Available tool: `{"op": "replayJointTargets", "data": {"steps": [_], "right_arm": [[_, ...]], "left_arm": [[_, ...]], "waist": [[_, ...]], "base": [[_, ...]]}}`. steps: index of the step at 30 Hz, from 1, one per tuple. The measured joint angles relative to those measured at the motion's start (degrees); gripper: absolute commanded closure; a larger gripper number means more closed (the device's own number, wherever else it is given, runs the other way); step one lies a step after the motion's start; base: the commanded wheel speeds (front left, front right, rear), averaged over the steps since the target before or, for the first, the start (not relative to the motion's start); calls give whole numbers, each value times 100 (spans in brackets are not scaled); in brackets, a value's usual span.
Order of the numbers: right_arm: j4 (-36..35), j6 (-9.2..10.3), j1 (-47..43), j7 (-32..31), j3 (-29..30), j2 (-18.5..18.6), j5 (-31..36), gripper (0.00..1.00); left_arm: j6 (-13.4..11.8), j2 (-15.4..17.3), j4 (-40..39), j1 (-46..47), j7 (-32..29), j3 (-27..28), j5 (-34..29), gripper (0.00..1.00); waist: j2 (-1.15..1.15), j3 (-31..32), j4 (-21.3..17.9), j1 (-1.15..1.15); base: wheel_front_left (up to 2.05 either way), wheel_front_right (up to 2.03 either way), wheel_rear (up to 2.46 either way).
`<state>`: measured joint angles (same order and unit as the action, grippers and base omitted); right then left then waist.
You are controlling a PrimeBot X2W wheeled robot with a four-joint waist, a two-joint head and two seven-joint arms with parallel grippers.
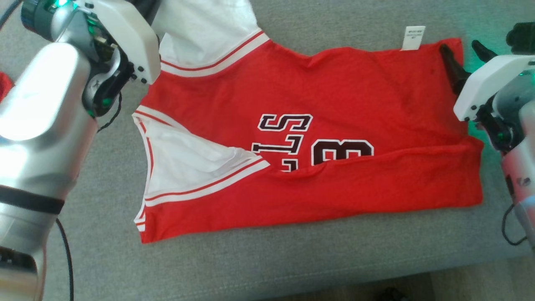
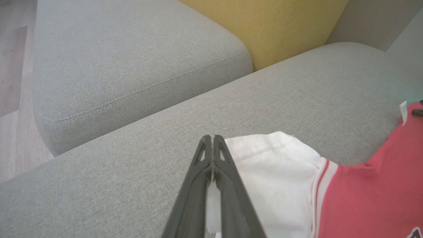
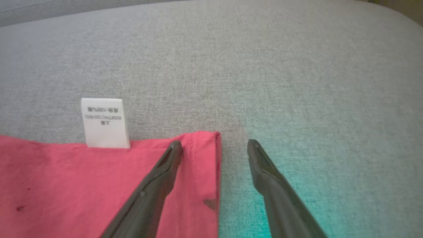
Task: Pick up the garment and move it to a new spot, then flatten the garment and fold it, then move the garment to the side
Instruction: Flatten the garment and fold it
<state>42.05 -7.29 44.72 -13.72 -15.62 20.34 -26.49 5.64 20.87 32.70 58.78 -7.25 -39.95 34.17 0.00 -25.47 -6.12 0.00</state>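
Observation:
The garment (image 1: 334,104) is a red jersey with white sleeves and dark lettering, spread on the grey sofa seat (image 1: 292,259), its near edge folded over the print. My left gripper (image 2: 211,137) is shut on the far white sleeve (image 2: 277,172), and white cloth shows between its fingers. In the head view that sleeve (image 1: 200,25) runs up behind my left wrist. My right gripper (image 3: 214,144) is open and straddles the jersey's far right corner (image 3: 201,165), one finger over the red cloth and the other over bare seat. A white label (image 3: 105,122) sticks out beside it. The right gripper (image 1: 464,52) also appears in the head view.
A second grey cushion (image 2: 132,59) and a yellow back cushion (image 2: 281,26) lie beyond the sleeve. Wooden floor (image 2: 13,99) shows at the left. The seat's front edge (image 1: 459,271) runs along the bottom right. A bit of red cloth (image 1: 4,83) sits at the far left.

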Motion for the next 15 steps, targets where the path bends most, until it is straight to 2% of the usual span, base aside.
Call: {"op": "replayJointTargets", "data": {"steps": [5, 6, 7, 11, 15], "right_arm": [[218, 0, 187, -43, -209, 74, -221, 0], [281, 0, 269, -52, -304, 85, -367, 31], [297, 0, 300, -49, -359, 105, -423, 100], [417, 0, 394, 126, -461, 187, -478, 100], [633, 0, 566, 622, -400, 216, -474, 100]], "left_arm": [[-108, 100, -314, -33, -80, 5, 27, 100], [-123, 121, -415, -93, -115, 5, 27, 100], [-168, 143, -460, -130, -132, 3, 27, 100], [-288, 255, -531, -197, -141, 27, 27, 100], [-528, 268, -561, -186, -99, 177, 49, 100]], "waist": [[0, -95, 71, 0], [0, -116, 87, 0], [0, -125, 91, 0], [0, -143, 84, 0], [0, -159, 71, 0]], "base": [[0, 0, 0], [0, 0, 0], [0, 0, 0], [0, 0, 0], [0, 0, 0]]}}
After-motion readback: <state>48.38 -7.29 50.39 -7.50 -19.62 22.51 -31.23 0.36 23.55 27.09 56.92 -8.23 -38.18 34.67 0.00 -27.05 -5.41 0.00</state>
